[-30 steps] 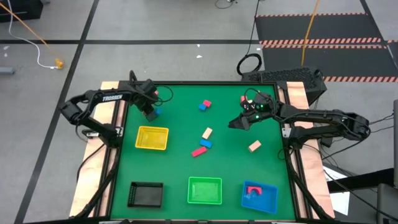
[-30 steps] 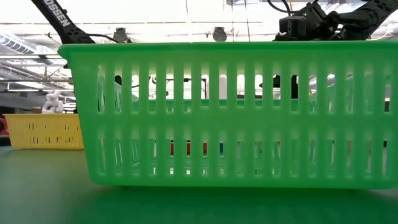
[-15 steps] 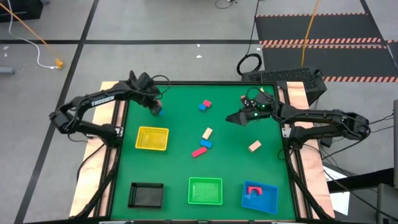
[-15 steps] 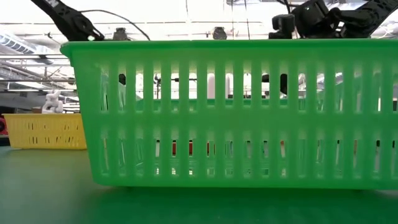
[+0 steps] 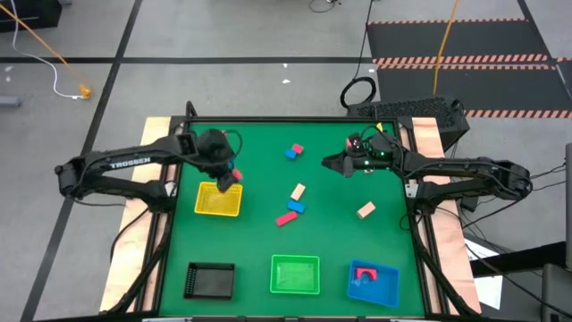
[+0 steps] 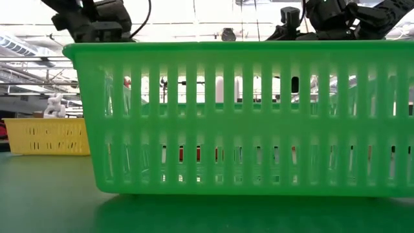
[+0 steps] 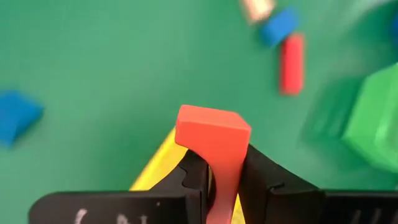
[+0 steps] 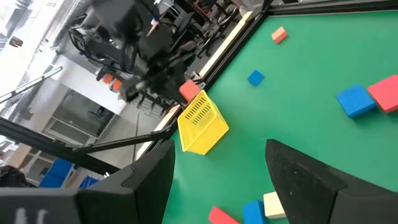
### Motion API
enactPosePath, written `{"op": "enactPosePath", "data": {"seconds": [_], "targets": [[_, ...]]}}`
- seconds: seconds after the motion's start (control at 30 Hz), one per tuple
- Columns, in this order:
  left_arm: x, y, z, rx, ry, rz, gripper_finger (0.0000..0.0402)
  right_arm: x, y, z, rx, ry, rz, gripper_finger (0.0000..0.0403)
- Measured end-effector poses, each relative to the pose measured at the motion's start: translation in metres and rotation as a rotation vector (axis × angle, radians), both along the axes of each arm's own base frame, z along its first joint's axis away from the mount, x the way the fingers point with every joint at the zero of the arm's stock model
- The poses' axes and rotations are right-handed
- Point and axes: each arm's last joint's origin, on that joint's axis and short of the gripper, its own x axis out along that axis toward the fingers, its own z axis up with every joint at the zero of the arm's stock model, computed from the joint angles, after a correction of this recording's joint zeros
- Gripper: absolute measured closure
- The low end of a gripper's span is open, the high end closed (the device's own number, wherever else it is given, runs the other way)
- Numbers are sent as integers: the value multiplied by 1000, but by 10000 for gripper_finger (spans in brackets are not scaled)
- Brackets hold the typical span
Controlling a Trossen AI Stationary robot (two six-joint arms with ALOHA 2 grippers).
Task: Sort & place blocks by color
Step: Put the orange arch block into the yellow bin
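Since a second ago the left gripper (image 5: 231, 177) has swung from the far left corner toward the bench's middle and now hangs over the far edge of the yellow tray (image 5: 217, 200), clenched on a red block (image 7: 214, 140). The right gripper (image 5: 332, 163) has drifted slightly toward the far edge, fingers spread and empty. Loose blocks (image 5: 294, 151) lie mid-bench with bare green mat (image 5: 259, 241) around them; a cream block (image 5: 365, 210) sits near the right edge.
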Motion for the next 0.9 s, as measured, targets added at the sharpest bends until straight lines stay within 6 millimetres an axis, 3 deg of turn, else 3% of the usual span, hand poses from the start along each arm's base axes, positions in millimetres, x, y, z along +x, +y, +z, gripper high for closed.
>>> {"op": "enactPosePath", "data": {"seconds": [0.17, 0.43, 0.63, 0.9], "targets": [[-8, -19, -9, -47, 194, -12, 343, 1, 3, -2, 4, 23, 19, 163], [-7, -31, -22, 26, 216, -48, 340, 3, 6, -5, -48, 40, 42, 163], [-15, -37, -39, -13, 286, -1, 338, 3, 6, -5, -91, 44, 51, 163], [-8, -40, -45, -49, 213, 86, 329, 3, 6, -5, -110, 45, 54, 163]]}}
